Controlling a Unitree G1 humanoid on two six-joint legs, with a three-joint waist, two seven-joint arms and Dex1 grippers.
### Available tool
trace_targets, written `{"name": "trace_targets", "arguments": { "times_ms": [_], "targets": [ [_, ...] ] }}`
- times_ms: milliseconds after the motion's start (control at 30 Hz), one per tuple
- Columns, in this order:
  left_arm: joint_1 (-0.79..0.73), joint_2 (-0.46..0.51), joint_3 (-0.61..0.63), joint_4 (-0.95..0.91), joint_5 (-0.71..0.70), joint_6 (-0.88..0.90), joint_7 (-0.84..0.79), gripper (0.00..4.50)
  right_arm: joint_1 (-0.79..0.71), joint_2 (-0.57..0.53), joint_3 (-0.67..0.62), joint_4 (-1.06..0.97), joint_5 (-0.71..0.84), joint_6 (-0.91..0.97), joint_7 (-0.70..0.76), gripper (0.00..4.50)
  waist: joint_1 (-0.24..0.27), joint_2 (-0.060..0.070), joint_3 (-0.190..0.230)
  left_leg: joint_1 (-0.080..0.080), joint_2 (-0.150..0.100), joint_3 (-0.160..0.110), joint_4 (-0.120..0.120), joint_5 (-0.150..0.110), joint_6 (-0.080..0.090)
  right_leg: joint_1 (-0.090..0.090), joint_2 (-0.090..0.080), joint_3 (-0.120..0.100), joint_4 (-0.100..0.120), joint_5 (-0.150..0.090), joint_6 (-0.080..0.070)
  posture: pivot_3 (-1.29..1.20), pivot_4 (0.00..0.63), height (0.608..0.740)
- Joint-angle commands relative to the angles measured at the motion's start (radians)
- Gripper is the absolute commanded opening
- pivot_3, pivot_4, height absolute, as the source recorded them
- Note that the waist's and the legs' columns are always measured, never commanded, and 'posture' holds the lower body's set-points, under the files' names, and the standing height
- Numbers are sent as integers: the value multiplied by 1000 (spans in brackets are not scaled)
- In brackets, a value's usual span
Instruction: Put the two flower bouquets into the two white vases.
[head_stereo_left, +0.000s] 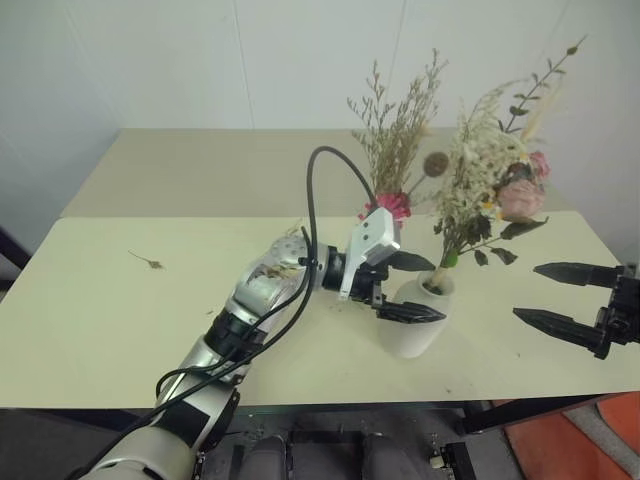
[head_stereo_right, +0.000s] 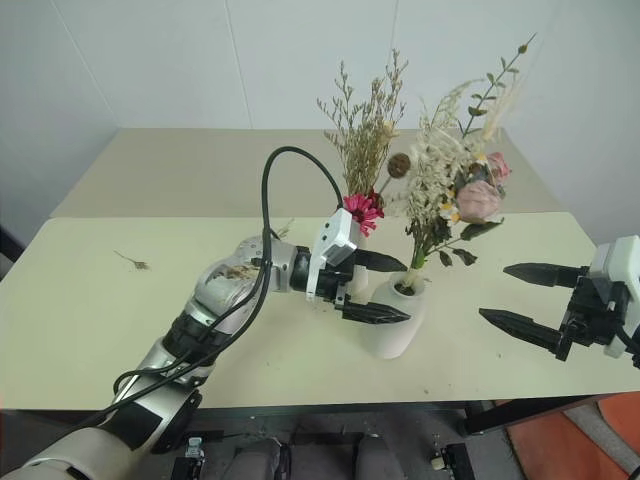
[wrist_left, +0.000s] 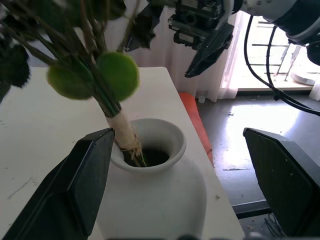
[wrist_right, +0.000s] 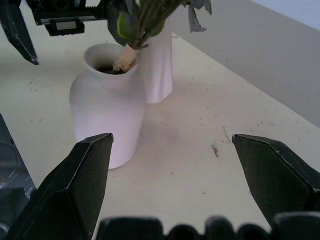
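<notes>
light: even, soft, dim corners | glare: bright window (wrist_left: 280, 55) | blur: near leaves (wrist_left: 117, 75)

You won't find any readable text, label, brand, number or sign anywhere in these views.
</notes>
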Motion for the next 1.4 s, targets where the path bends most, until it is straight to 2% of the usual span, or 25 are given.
{"name": "trace_targets", "arguments": {
  "times_ms": [33, 233, 767, 1000, 1200, 1400],
  "targets": [
    [-32, -38, 2, 27, 15, -40, 18, 4475, 7, 2, -31, -30, 10, -11, -10, 4500, 0, 0, 0, 0, 0, 0, 0, 0, 0, 0, 0, 0, 0, 0, 0, 0, 150, 740],
    [-16, -29, 16, 1, -9, -58, -34, 4475, 28, 6, -47, -42, 14, -12, -16, 4500, -3, 0, 0, 0, 0, 0, 0, 0, 0, 0, 0, 0, 0, 0, 0, 0, 150, 740],
    [65, 135, 68, -150, -18, -15, -45, 4475, -2, 0, -8, -14, 5, -23, -9, 4500, -3, 0, 0, 0, 0, 0, 0, 0, 0, 0, 0, 0, 0, 0, 0, 0, 150, 740],
    [190, 377, 179, -332, -85, 13, -109, 4475, -15, -8, 7, 9, -1, -29, 9, 4500, -8, 1, 0, 1, 1, 0, -1, 0, 0, -1, 0, 0, 1, 0, -1, 0, 150, 740],
    [281, 573, 352, -415, -164, 75, -110, 4475, -41, -16, 31, 47, -12, -40, 22, 4500, -4, 1, 0, 1, 2, 0, -1, 0, 0, -1, 0, 0, 1, 0, -1, 0, 150, 740],
    [377, 668, 575, -384, -241, 69, -74, 4475, -68, -23, 50, 88, -25, -50, 39, 4500, -4, 1, 0, 1, 2, 0, -1, 0, 0, -1, 0, -1, 1, -1, -1, 0, 150, 740]
  ]
}}
